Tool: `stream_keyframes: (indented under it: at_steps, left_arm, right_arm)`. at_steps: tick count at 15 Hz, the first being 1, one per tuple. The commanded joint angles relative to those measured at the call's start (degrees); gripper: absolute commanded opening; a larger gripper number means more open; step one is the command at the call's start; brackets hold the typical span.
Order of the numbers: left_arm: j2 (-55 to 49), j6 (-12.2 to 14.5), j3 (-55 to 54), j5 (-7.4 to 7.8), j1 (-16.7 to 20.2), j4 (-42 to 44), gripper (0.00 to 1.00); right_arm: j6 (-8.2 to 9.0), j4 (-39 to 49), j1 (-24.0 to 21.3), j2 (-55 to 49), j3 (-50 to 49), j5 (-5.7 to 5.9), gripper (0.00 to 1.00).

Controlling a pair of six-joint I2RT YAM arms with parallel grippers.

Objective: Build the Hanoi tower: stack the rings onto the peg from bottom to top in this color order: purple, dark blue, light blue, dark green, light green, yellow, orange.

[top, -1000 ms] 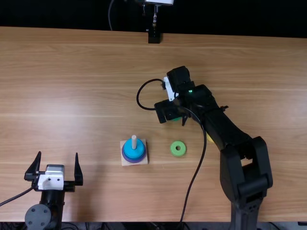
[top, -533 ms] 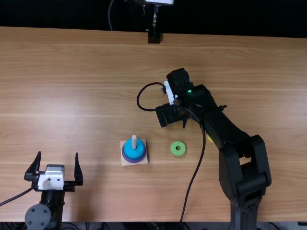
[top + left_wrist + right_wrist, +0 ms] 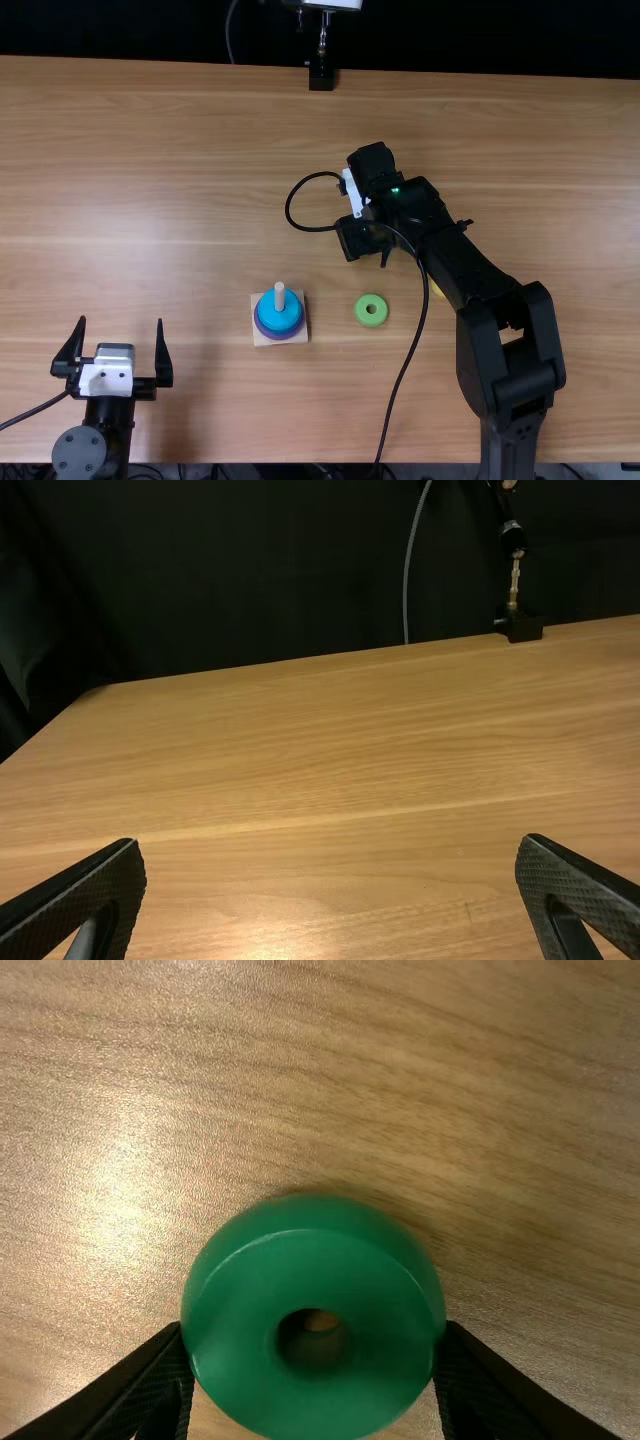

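Observation:
In the top view my left gripper (image 3: pixel 120 350) stands open at the lower left with nothing between its fingers; the left wrist view shows the same open gripper (image 3: pixel 335 880). My right gripper (image 3: pixel 368 250) is right of the middle, beyond the peg, seen from above with its fingertips hidden. In the right wrist view that gripper (image 3: pixel 318 1360) is shut on the dark green ring (image 3: pixel 375 1360). The peg (image 3: pixel 280 292) carries the light blue ring (image 3: pixel 279 318) above the purple ring (image 3: pixel 261 329). A light green ring (image 3: pixel 371 310) lies right of the base (image 3: pixel 300 337).
A yellow ring (image 3: pixel 437 289) is partly covered by the right arm. The right arm's cable hangs between the light green ring and that arm. At the table's far edge stands a black mount (image 3: pixel 321 78).
My right gripper's finger end has turned slightly and shifted a little to the right, and the green edge seen beside it earlier is now covered. The left arm has kept still.

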Motion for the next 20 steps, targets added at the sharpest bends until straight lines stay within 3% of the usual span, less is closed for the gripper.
stream_keyframes:
  at_steps: [1,3,5,6,10,20]
  left_arm:
    - [-0.6,0.3,-1.3,-0.05,-0.1,-0.3,1.00]
    - [-0.6,0.3,-1.3,-0.05,-0.1,-0.3,1.00]
    - [-0.6,0.3,-1.3,-0.05,-0.1,-0.3,1.00]
    - [-0.6,0.3,-1.3,-0.05,-0.1,-0.3,1.00]
    - [-0.6,0.3,-1.3,-0.05,-0.1,-0.3,1.00]
    - [-0.6,0.3,-1.3,-0.05,-0.1,-0.3,1.00]
  right_arm:
    - [0.48,0.1,-0.5,1.2,0.9,0.35,0.00]
    - [0.69,-0.1,-0.5,1.2,0.9,0.35,0.00]
    - [4.06,0.0,-0.4,0.7,1.4,0.24,0.00]
    - [4.27,-0.1,-0.4,0.6,1.5,0.24,0.00]
    - [4.38,-5.2,0.5,-1.1,1.5,0.14,0.00]
    - [4.27,-18.0,8.3,-21.4,0.9,0.14,0.00]
